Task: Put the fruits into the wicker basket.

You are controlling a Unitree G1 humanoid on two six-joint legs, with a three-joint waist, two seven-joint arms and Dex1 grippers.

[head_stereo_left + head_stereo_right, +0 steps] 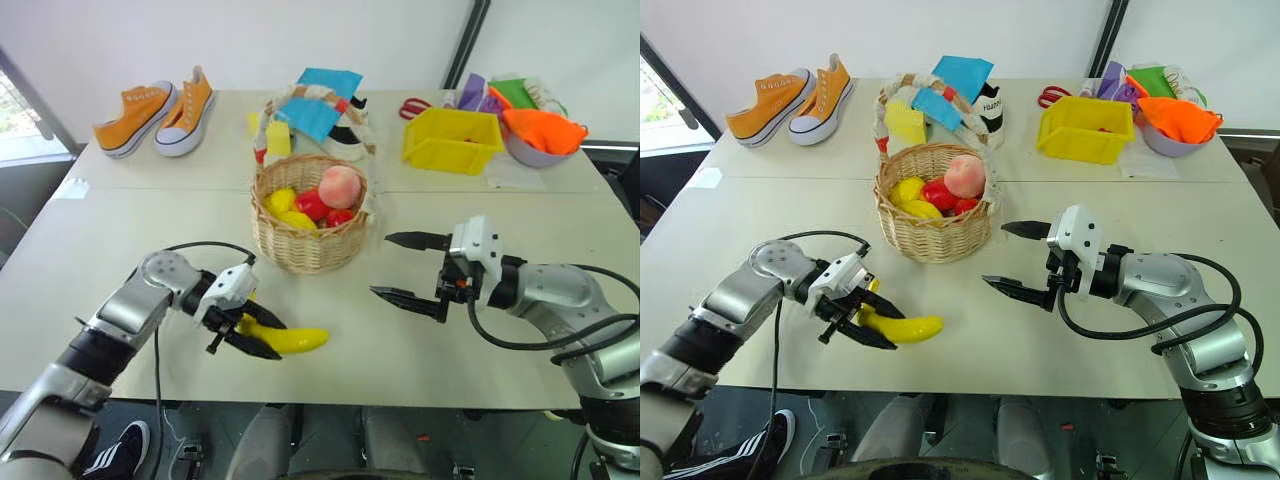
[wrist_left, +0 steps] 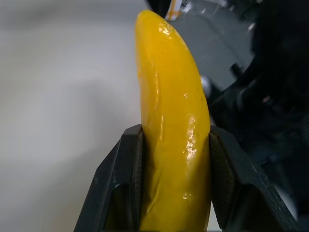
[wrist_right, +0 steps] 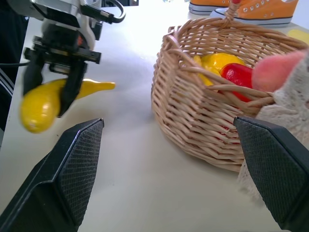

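1. Status: your left end effector is clamped across the banana, one finger on each flank near the middle of the fruit. The banana sits low over the bench, near its front edge, well short of the wicker basket.
2. The peach already rests in the basket on top of smaller red and yellow fruits, so the banana is the only piece left to move.
3. Your right end effector hangs with its fingers wide apart and nothing between them, just beside the basket's right wall. Hold it there, clear of the path.
4. Lift the banana straight up first, until its drooping tip rides above the rim.
5. Carry it in from the front-left, away from the arched handle at the back.
6. Lower it over the yellow fruits, not onto the peach, which could roll out, then release.
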